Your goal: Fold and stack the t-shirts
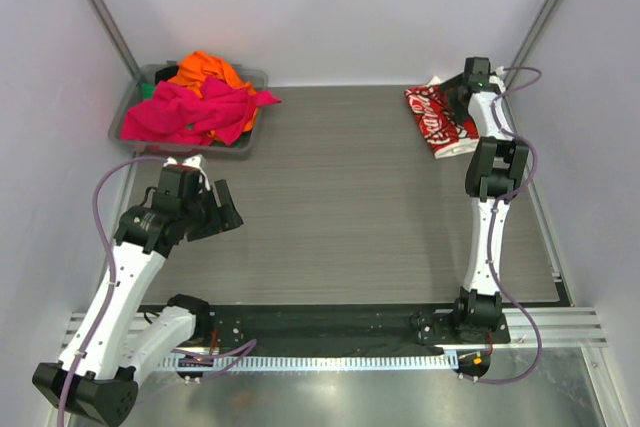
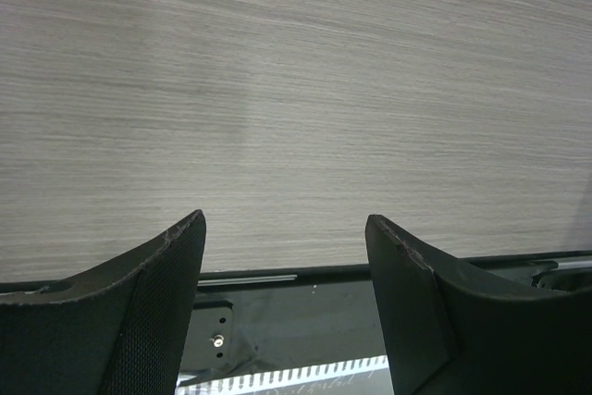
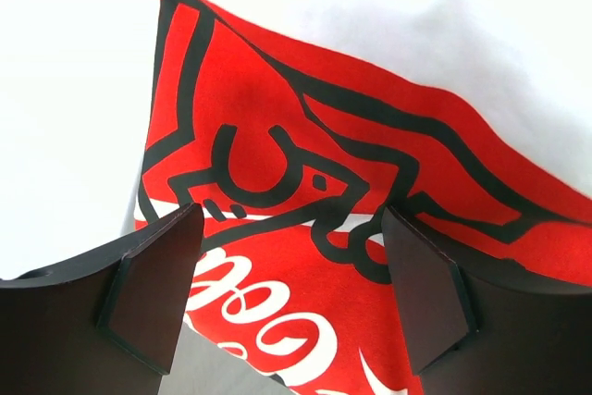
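The folded cream-white t-shirt (image 1: 440, 119) with its large red-and-white print lies at the far right of the table. My right gripper (image 1: 462, 97) hovers just above it, open, nothing between the jaws. The right wrist view shows the red print with black lines and white lettering (image 3: 305, 191) below the spread fingers (image 3: 153, 284). A hot pink t-shirt (image 1: 195, 113) and an orange t-shirt (image 1: 208, 71) are heaped in the grey bin (image 1: 238, 145) at the far left. My left gripper (image 1: 215, 209) is open and empty above bare table near the bin; its fingers (image 2: 166, 302) frame the table's near edge.
The grey wood-grain table (image 1: 340, 197) lies between the bin and the folded shirt. White enclosure walls rise at the left, back and right. A black base strip and metal rail (image 1: 340, 332) run along the near edge, seen also in the left wrist view (image 2: 277, 321).
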{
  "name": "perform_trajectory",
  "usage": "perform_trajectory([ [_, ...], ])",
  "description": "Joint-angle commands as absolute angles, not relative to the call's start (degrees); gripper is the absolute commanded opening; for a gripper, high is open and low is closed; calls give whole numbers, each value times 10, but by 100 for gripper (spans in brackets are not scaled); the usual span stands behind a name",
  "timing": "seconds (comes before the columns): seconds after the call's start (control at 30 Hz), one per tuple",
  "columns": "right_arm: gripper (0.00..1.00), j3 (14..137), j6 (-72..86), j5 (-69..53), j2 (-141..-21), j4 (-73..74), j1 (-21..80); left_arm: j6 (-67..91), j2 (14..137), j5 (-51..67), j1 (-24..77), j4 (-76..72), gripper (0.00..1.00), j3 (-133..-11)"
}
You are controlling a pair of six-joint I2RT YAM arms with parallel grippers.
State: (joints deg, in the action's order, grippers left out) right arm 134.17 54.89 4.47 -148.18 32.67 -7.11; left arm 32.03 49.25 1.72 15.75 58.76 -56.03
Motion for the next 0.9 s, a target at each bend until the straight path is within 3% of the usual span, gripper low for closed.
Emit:
perform_trajectory([
  [0.0,84,1387,556,120,-1541,352,-98,308,490,25,157,559,71,-555],
  [0.27,84,1481,572,134,-1602,297,-116,312,468,25,157,548,71,-549],
  [0.5,84,1400,647,98,-1579,233,-88,316,457,18,157,548,71,-548],
  [0.63,86,1270,684,113,-1517,180,-49,320,454,11,158,547,71,-547],
  [0.87,88,1230,704,95,-1456,171,-28,320,442,13,158,544,71,-546],
])
